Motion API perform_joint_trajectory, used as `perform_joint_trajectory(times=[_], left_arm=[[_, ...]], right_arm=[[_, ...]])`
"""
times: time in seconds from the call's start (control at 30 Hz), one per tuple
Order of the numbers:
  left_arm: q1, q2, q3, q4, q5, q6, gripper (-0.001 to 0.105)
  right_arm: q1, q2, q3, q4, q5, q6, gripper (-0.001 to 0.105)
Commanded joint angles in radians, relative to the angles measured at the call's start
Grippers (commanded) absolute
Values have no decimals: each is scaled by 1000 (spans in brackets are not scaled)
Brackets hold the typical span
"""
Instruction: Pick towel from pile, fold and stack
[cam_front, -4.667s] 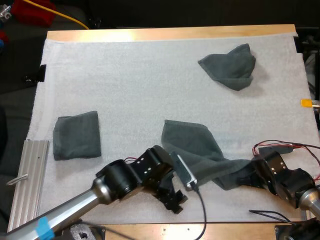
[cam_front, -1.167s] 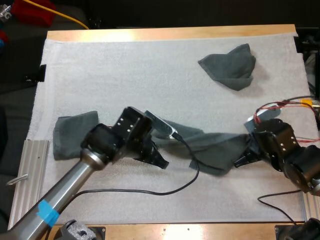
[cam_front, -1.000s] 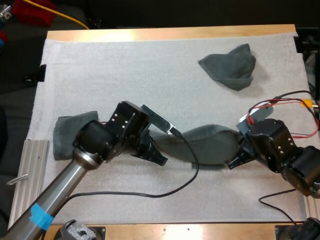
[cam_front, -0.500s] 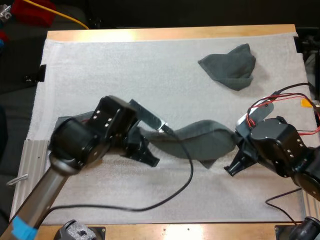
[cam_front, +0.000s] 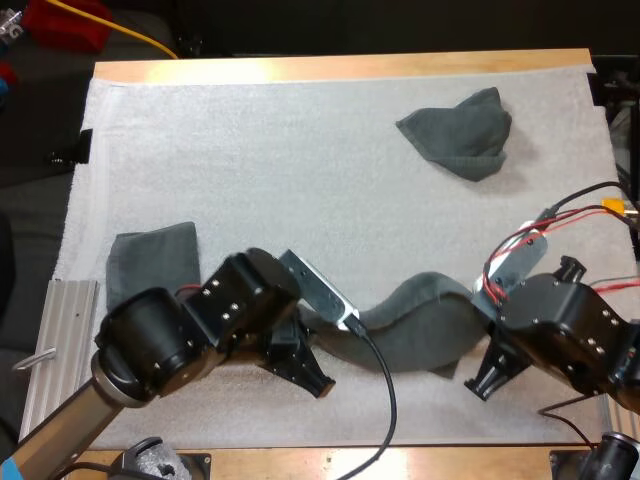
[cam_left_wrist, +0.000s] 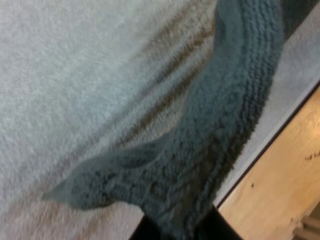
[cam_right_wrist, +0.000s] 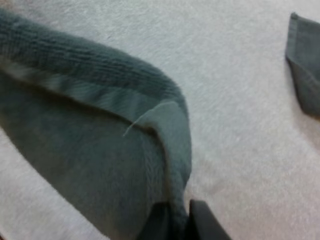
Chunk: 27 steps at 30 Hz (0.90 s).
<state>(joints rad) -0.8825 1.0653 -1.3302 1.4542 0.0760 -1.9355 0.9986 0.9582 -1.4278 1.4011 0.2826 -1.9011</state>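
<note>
A dark grey-green towel (cam_front: 420, 322) hangs stretched in a sagging band between my two grippers, over the mat's near half. My left gripper (cam_front: 316, 381) is shut on its left end; from the wrist, the towel (cam_left_wrist: 220, 125) rises from the pinching gripper (cam_left_wrist: 177, 229). My right gripper (cam_front: 482, 385) is shut on the right end; the folded-over towel edge (cam_right_wrist: 100, 150) runs into the gripper (cam_right_wrist: 175, 221). A folded towel (cam_front: 152, 266) lies at the mat's left. A crumpled towel (cam_front: 460, 130) lies at the far right.
A ribbed metal rail (cam_front: 55, 350) lies beside the mat's left edge. The table's wooden front edge (cam_left_wrist: 280, 180) runs close to my left gripper. Another towel's corner (cam_right_wrist: 305, 65) lies on the mat beyond the held one.
Both arms have pulled back toward the table's near edge with the towel still held between them. The towel's band has come along and hangs higher off the mat.
</note>
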Motion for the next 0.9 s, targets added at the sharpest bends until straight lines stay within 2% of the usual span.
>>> perform_joint_trajectory(times=[0.0,0.17,0.23,0.43,0.6,0.87], left_arm=[[-16,-6,-1,15,-25,-26,0],[-76,-6,50,46,-64,-68,0],[-91,-6,99,46,-64,-88,0],[-112,-6,195,43,-64,-129,0],[-112,-6,208,12,-64,-129,0],[-88,-4,208,-59,-76,-125,0]], right_arm=[[15,-8,-17,41,11,13,1],[85,-8,-15,91,10,66,1],[115,-5,-13,107,13,88,1],[128,-4,-11,129,13,99,1],[128,5,46,122,24,99,1],[122,66,126,7,166,68,1]])
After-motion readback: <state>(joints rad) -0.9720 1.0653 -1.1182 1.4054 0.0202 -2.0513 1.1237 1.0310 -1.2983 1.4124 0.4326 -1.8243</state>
